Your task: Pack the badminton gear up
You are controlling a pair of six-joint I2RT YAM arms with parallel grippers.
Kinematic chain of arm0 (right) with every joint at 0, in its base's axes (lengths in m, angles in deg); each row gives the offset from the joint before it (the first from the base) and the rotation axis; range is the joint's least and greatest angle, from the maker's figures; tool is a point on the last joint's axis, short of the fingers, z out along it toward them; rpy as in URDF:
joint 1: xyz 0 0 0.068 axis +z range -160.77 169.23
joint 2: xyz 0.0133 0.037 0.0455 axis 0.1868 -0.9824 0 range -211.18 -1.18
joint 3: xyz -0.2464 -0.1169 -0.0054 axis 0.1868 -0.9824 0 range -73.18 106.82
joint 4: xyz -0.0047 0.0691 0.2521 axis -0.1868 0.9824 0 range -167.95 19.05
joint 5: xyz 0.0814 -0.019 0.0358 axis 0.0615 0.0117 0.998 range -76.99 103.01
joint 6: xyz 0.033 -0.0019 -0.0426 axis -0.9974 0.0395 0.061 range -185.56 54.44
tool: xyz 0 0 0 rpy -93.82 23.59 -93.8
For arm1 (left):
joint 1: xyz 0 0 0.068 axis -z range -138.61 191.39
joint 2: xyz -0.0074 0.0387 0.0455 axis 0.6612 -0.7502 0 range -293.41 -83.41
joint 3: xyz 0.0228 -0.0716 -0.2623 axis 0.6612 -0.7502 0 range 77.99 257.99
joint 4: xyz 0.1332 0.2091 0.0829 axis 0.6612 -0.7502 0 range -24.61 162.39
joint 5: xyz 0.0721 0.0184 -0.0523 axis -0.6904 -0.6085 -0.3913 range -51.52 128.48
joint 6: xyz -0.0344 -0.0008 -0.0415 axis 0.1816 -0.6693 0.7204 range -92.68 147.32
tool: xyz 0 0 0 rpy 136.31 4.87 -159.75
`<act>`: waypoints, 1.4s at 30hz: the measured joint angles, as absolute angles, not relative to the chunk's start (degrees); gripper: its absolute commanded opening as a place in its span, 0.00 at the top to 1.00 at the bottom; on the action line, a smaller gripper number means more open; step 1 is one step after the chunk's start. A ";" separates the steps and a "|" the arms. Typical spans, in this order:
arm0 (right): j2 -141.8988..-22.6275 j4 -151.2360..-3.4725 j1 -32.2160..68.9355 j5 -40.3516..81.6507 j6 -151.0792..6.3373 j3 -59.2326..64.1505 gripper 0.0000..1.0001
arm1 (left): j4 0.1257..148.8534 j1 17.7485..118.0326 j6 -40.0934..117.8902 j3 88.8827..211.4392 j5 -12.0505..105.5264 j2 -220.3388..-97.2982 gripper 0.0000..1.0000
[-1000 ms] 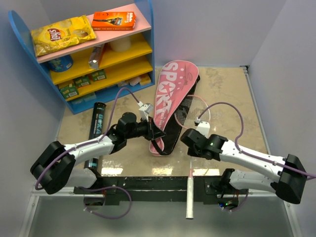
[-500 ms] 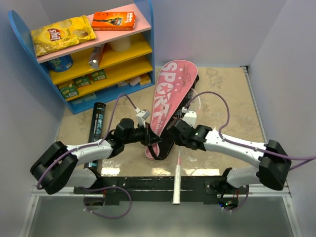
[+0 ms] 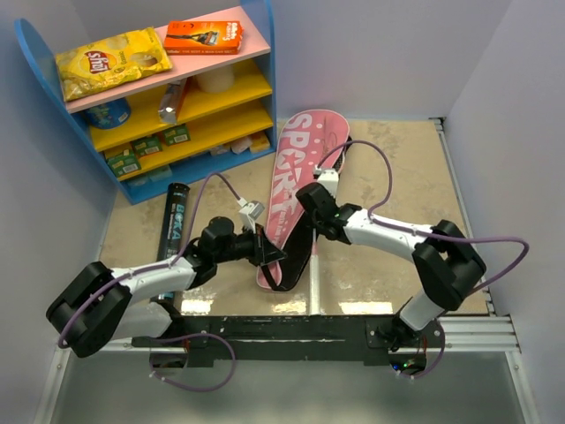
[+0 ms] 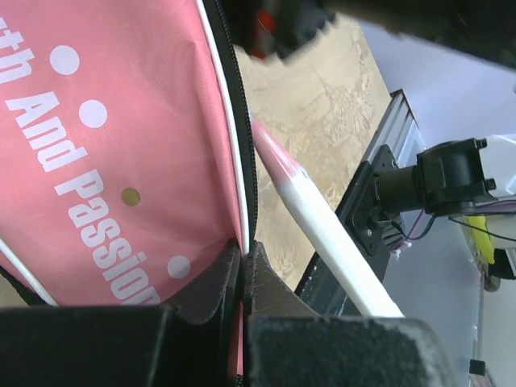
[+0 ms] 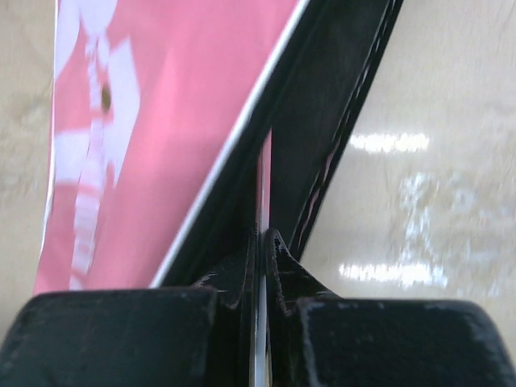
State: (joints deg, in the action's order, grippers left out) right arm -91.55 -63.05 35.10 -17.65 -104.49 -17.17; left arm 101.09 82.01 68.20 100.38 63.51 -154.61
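The pink "SPORT" racket cover (image 3: pixel 298 168) lies on the table with its black underside open along the right. My left gripper (image 3: pixel 271 253) is shut on the cover's black zip edge (image 4: pixel 243 266) near its narrow end. My right gripper (image 3: pixel 311 212) is shut on the racket's thin shaft (image 5: pixel 264 185) at the cover's opening. The racket head is mostly hidden inside the cover. The white handle with its pink end (image 4: pixel 322 234) sticks out toward the front rail. The long black tube (image 3: pixel 174 225) lies at the left. No shuttlecocks show.
A blue shelf unit (image 3: pixel 40 62) stands at the back left, with a yellow chip bag (image 3: pixel 110 60) and an orange box (image 3: pixel 203 37) on its top shelf. The black front rail (image 3: pixel 265 327) runs along the near edge. Walls close in the sides.
My right gripper has moved back and left with the racket, so the head went into the cover and the handle left the front rail. My left gripper kept its hold on the cover's edge.
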 measured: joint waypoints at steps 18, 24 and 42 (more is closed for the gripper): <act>-108.03 -86.20 27.47 -14.87 -95.27 -13.60 0.95 | 101.51 83.11 68.70 97.83 62.90 -154.06 1.00; -106.06 -84.98 27.30 -13.01 -94.51 -13.25 0.53 | 102.36 83.35 68.73 97.78 63.51 -154.74 1.00; -80.88 -69.57 34.42 -4.51 -100.52 -30.52 0.40 | 103.61 83.94 68.68 97.78 66.33 -157.56 1.00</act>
State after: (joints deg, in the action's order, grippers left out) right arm -80.88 -69.57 34.42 -4.51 -100.52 -30.52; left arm 103.61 83.94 68.68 97.78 66.33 -157.56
